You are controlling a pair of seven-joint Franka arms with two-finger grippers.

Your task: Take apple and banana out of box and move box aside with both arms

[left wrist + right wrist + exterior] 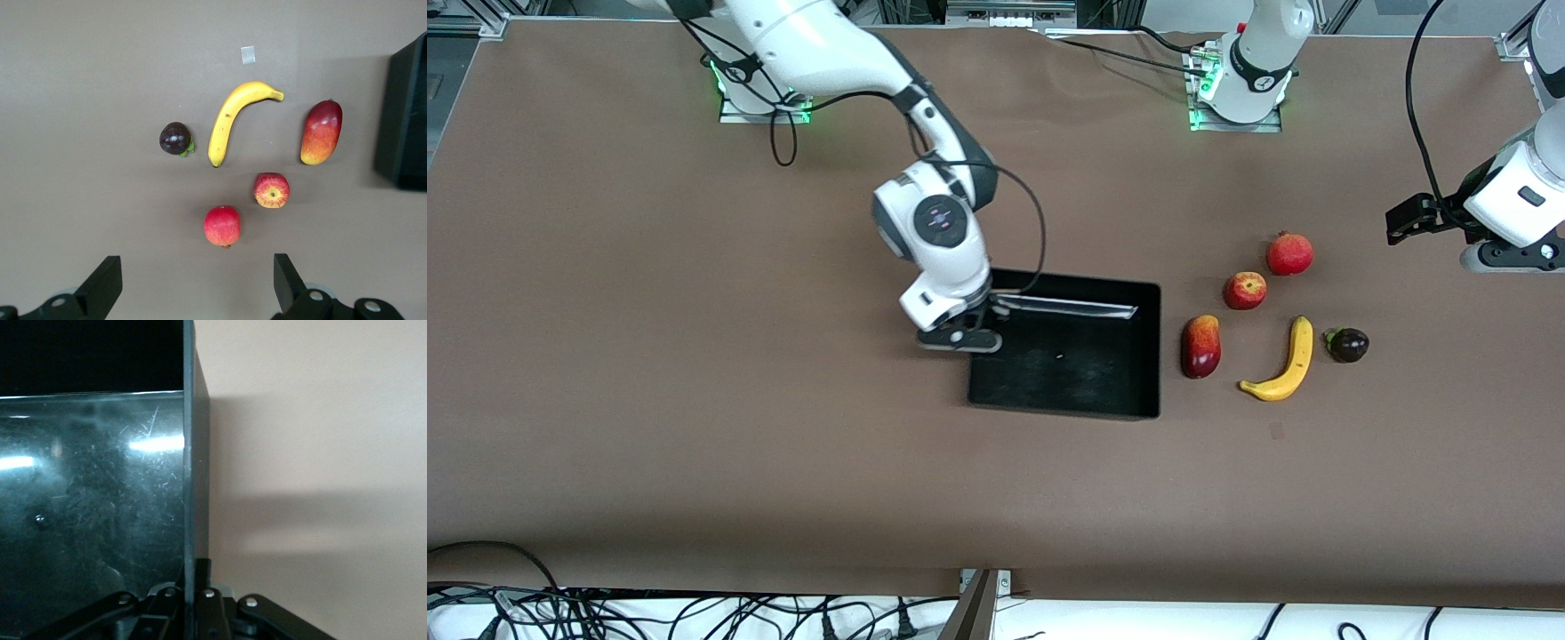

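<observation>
The right arm is reaching out from its base with the elbow raised and the wrist pointing straight down, and the right gripper (980,327) is sitting at the wall of the box (1129,356) on the side toward the right arm's end of the worktop (694,400). In the right wrist view its fingers (200,587) are closing tight on that thin wall (190,453), one on the inside and one on the outside. The box is a shallow rectangular black plastic bin; its glossy inner face is showing fine scratches and bright reflections.

The left arm is waiting, wrist turned downward, with the left gripper (1405,218) hanging over the brown worktop toward the left arm's end. Its fingers (103,283) are standing wide apart, holding nothing. Ahead of those fingers are lying the pomegranate (222,225), round, red and closest to them, then the red-yellow apple (271,190), the curved smooth yellow banana (230,120), the oblong red-yellow mango (321,132) and the small dark purple fruit (175,139) with a green stem leaf. All five are resting apart from one another, beside the box and outside it. No lettering is readable on anything.
</observation>
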